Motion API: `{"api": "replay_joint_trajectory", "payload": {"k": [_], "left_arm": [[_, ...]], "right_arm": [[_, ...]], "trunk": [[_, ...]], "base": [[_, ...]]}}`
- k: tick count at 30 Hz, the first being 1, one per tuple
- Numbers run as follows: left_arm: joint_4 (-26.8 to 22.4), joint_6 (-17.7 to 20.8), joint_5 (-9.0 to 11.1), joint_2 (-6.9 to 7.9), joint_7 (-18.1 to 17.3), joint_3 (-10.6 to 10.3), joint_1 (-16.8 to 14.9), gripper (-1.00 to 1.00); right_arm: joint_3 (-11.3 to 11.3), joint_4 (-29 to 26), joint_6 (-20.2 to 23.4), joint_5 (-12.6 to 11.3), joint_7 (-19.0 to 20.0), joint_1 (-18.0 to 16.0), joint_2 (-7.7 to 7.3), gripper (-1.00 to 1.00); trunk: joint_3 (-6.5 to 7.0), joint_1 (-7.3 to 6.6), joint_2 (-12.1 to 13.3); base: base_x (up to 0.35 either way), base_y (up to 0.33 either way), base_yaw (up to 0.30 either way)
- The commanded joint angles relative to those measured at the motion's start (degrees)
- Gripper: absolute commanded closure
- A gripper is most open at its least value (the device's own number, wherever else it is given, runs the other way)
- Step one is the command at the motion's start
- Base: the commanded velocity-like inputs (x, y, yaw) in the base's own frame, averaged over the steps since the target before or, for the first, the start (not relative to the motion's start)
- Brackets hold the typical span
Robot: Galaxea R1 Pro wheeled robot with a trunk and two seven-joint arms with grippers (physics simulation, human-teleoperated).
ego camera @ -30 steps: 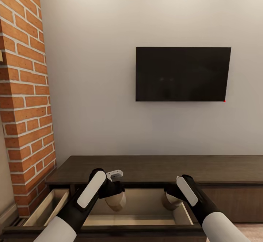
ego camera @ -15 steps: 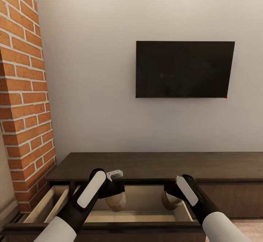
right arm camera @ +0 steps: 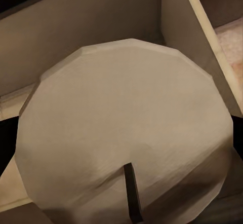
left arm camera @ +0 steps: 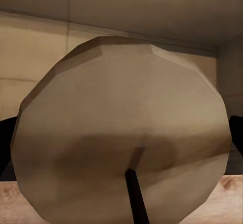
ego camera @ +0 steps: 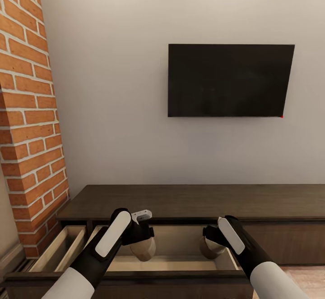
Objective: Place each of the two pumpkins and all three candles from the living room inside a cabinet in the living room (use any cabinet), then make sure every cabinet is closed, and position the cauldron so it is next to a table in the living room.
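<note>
A candle is kept clamped in the left gripper and another candle in the right gripper, now nearer above the open cabinet drawer, ready for release.

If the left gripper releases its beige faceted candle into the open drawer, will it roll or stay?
The beige faceted candle looks rounded, so it may roll a little. Its flat facets would probably stop it soon. The pale walls of the open drawer should contain it.

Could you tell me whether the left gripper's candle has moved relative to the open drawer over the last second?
Yes: the candle has moved slightly relative to the drawer; the camera shifted too.
</note>
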Motion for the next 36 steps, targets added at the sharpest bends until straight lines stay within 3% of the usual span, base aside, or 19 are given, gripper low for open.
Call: {"api": "replay_joint_trajectory", "payload": {"k": [1, 36], "left_arm": [[0.0, 0.1, 0.5, 0.0, 0.6, -0.1, 0.0, 1.0], [0.4, 0.1, 0.6, -0.09, 0.6, -0.1, 0.0, 1.0]], "right_arm": [[0.3, -0.1, 0.0, -0.6, -0.6, -0.1, -0.09, 1.0], [0.3, 0.3, 0.0, -0.6, -0.6, -0.1, -0.02, 1.0]], "trunk": [[-0.07, -0.01, 0.0], [7.46, -0.89, 0.4]], "base": [[0.0, 0.0, 0.0], [0.0, 0.0, 0.0]]}}
